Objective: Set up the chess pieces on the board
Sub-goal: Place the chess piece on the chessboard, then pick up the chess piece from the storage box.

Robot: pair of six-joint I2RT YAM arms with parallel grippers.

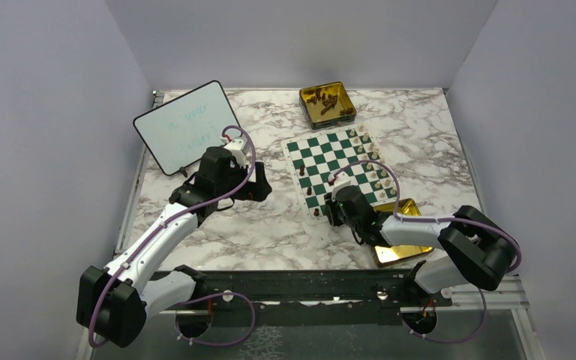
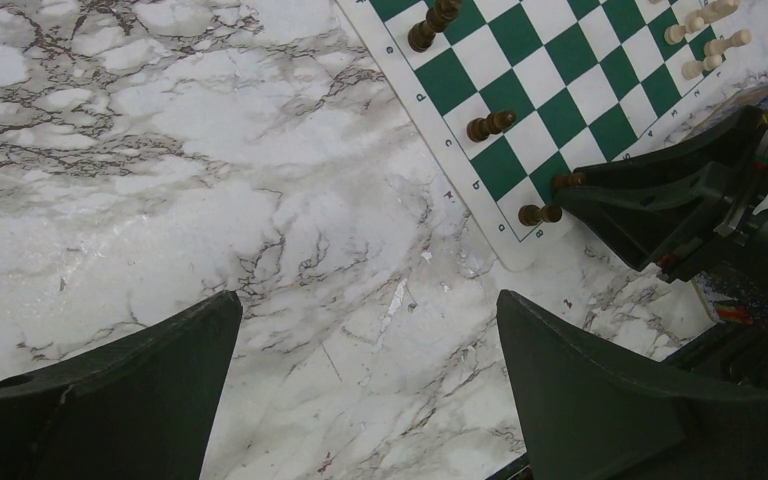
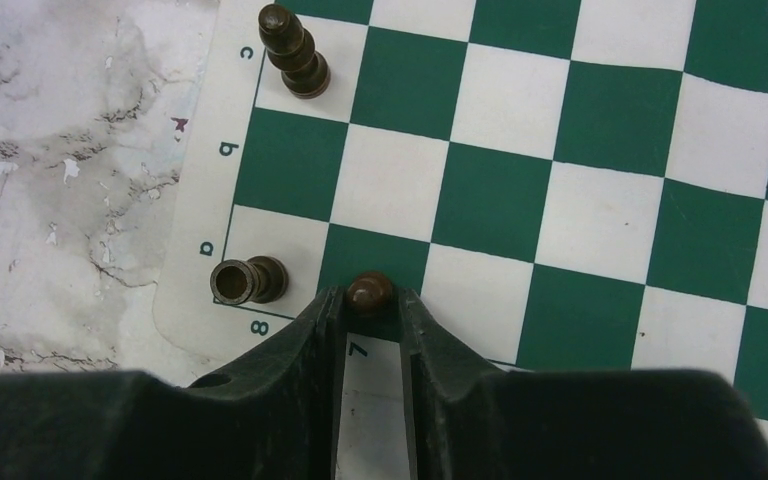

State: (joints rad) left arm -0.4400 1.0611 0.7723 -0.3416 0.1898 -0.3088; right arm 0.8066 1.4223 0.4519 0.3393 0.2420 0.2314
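Observation:
The green and white board (image 1: 322, 161) lies right of centre. My right gripper (image 1: 335, 211) is at its near left corner, opening around a dark brown pawn (image 3: 370, 292) over the green edge square by the "7" mark. A dark rook (image 3: 248, 281) stands on the corner square beside it, and a taller dark piece (image 3: 295, 55) two squares further along that edge. Cream pieces (image 1: 375, 171) line the board's right side. My left gripper (image 1: 264, 184) is open and empty over bare marble (image 2: 360, 250), left of the board (image 2: 580, 90).
A gold tin (image 1: 328, 103) with dark pieces stands behind the board. A second gold tin (image 1: 399, 251) lies partly under my right arm. A white whiteboard (image 1: 184, 124) leans at the back left. Grey walls enclose the table.

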